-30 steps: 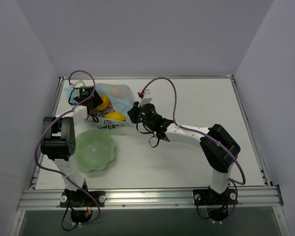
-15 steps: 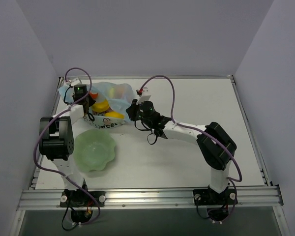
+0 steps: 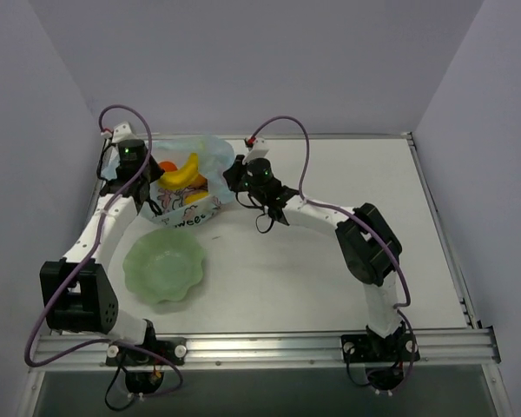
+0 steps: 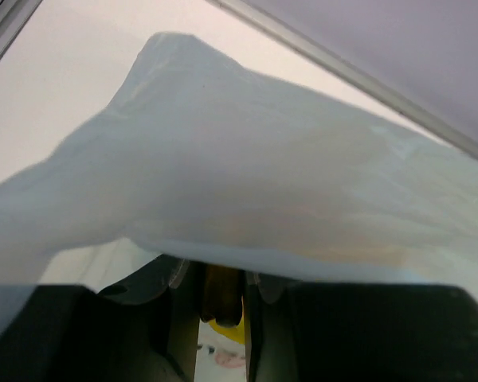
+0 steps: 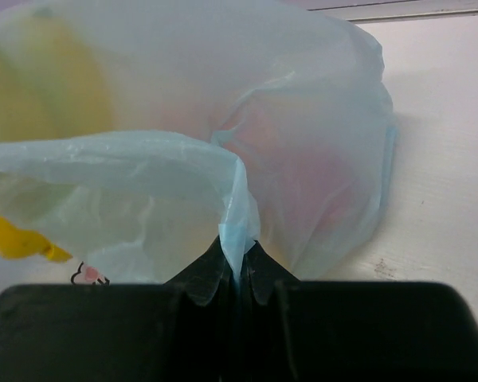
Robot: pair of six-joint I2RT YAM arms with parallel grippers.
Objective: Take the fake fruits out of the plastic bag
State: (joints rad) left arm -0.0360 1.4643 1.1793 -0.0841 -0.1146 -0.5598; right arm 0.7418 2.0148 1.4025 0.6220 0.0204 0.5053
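Light-blue plastic bag (image 3: 195,213) stretched between both pincers; right pincer (image 5: 237,263) clamped on rim fold; left pincer (image 4: 221,278) nipped on opposite film; banana bunch (image 3: 181,174) inside bag, between pincers; advice: pull rim taut, mouth wide; avoid tearing thin film.

The plastic bag (image 5: 127,183) veils a fruit (image 5: 311,171) (pinkish blur) inside.
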